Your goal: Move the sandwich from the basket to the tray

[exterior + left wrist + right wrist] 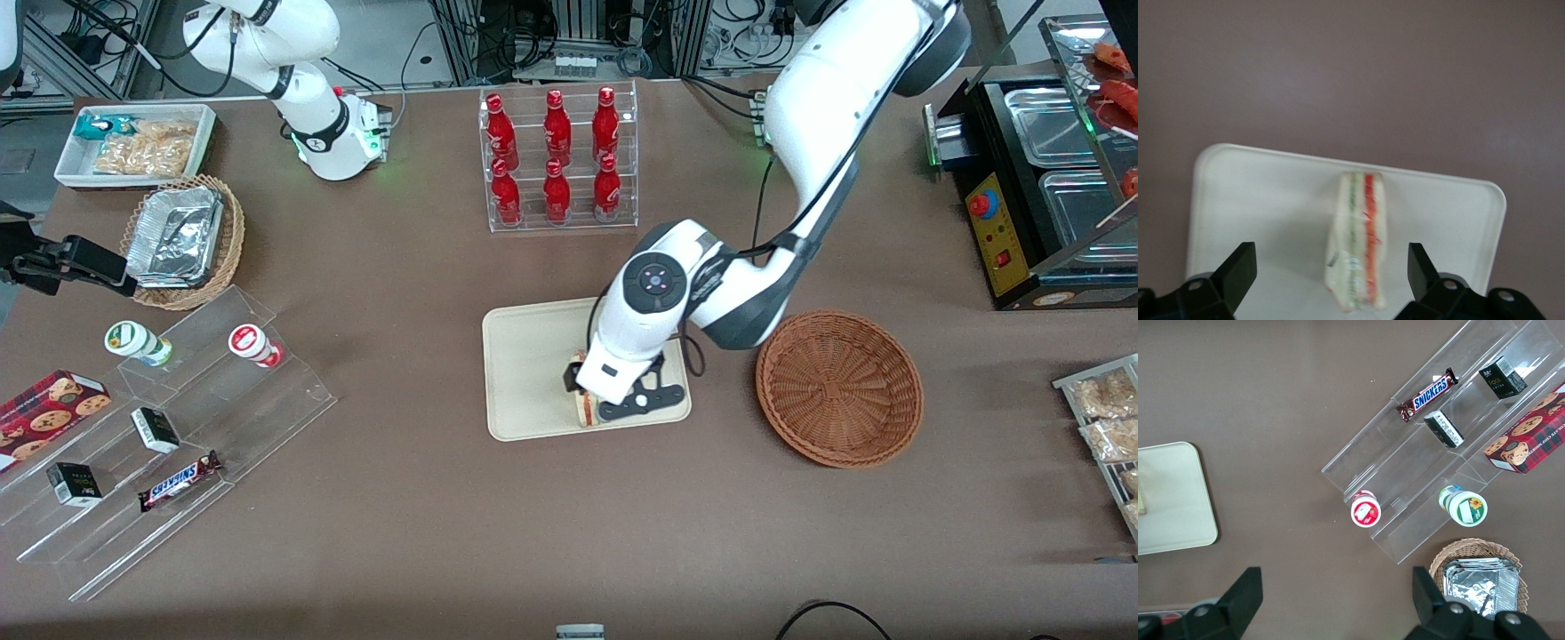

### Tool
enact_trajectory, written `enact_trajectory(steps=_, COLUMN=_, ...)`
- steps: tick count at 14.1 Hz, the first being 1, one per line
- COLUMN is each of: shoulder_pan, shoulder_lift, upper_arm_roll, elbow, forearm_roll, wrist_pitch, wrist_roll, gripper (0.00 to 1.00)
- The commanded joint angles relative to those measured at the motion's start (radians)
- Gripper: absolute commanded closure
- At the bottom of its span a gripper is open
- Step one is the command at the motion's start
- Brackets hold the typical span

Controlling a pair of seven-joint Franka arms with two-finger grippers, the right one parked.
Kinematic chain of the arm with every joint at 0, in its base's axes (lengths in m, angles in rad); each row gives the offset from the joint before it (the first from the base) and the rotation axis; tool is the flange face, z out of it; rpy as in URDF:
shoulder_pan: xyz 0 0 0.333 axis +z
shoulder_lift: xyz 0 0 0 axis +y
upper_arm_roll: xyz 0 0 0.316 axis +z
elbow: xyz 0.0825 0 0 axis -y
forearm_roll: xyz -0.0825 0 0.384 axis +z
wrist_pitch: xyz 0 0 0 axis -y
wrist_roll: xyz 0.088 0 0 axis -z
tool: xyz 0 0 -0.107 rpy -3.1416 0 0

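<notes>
The sandwich (1358, 243) stands on edge on the tray (1258, 200), mid-table nearer the front edge, below the spread fingers (1238, 270) of the gripper (1331, 277), touching neither.

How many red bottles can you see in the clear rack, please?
6 red bottles stand in the clear rack: three on the upper step, three on the lower, farther from the camera than the tray, where the open gripper is above the sandwich.

Woven reddish wicker forms the basket (839, 388); the tray (533, 373) is smooth matt plastic; the table (444, 533) has a smooth, hard brown top; the gripper (1331, 283) over the tray has matt black fingers.
</notes>
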Motion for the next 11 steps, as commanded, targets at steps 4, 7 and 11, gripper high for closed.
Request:
enact_trajectory(steps=4, shoulder_pan=0.156, shoulder_lift=-0.150, upper_arm_roll=0.038, elbow=-0.058, forearm_roll=-0.002, wrist_pitch=-0.271, wrist_roll=0.210, gripper=0.00)
enact_trajectory(steps=7, shoulder_pan=0.308, shoulder_lift=-0.235, upper_arm_roll=0.036, elbow=-0.160, forearm_roll=-0.006, wrist_pitch=-0.313, wrist_roll=0.359, gripper=0.00)
enact_trajectory(steps=11, shoulder_pan=0.461, shoulder_lift=-0.292, upper_arm_roll=0.038, elbow=-0.302, forearm_roll=-0.005, wrist_pitch=-0.266, wrist_roll=0.485, gripper=0.00)
